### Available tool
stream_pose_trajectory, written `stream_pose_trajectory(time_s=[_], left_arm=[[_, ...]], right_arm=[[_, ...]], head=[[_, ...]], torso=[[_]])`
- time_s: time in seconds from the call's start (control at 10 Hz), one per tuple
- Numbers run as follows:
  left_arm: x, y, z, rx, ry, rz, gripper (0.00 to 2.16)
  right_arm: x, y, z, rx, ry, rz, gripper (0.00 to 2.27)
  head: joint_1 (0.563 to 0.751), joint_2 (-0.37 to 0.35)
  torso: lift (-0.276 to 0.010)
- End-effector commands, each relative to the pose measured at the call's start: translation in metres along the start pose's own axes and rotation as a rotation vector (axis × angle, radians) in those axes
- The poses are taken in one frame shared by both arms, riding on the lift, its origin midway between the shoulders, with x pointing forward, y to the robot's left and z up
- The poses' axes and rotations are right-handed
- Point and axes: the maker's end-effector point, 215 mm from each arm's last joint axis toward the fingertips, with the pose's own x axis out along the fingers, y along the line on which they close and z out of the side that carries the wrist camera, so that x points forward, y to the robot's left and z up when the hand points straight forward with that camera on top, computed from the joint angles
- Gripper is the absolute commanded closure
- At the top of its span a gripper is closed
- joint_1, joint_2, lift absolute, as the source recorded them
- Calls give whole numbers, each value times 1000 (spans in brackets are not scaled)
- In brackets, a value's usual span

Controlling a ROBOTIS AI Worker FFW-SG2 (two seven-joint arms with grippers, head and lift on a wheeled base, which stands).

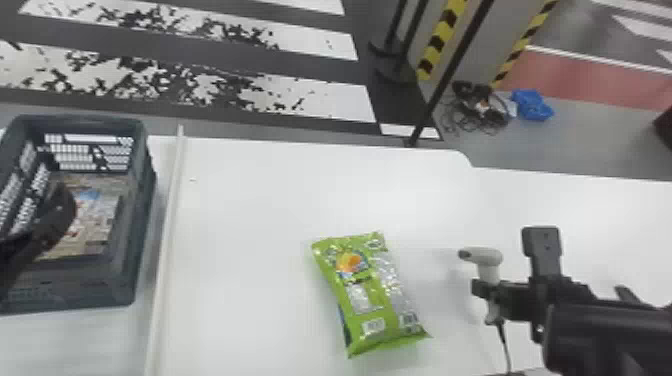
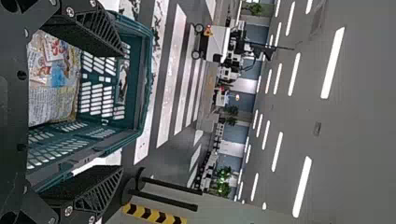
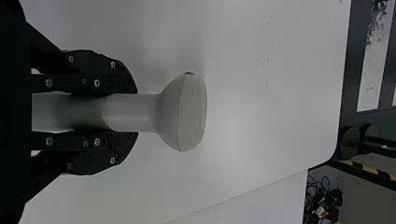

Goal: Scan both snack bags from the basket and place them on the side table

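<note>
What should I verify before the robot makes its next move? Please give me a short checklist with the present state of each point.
1. Right hand is closed on the scanner: ok.
2. Left hand is open and empty, at the basket: ok.
3. Green snack bag lies unheld on the white table: ok.
4. Green snack bag is already scanned: cannot tell.
5. Second snack bag is inside the basket: cannot tell; printed material covers part of its floor.
</note>
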Motion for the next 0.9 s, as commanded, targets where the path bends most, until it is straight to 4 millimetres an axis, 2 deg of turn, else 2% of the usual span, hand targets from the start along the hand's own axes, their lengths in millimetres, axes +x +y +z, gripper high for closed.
stream_pose_trajectory(time_s=[0.0, 0.3, 0.6, 0.8], left_arm=[[0, -1, 1, -2, -3, 0, 147], [-1, 1, -2, -8, 0, 7, 147], [-1, 3, -6, -9, 7, 12, 147], [1, 4, -8, -13, 7, 15, 147]], right_arm=[[-27, 11, -3, -12, -37, 19, 2263], [-78, 42, -31, -38, -53, 82, 2260], [-115, 73, -80, 36, 41, 203, 2260], [-132, 92, -89, 39, 58, 287, 2263]], head=[[695, -267], [695, -230], [695, -187], [695, -150]], torso=[[-75], [-75], [-75], [-75]])
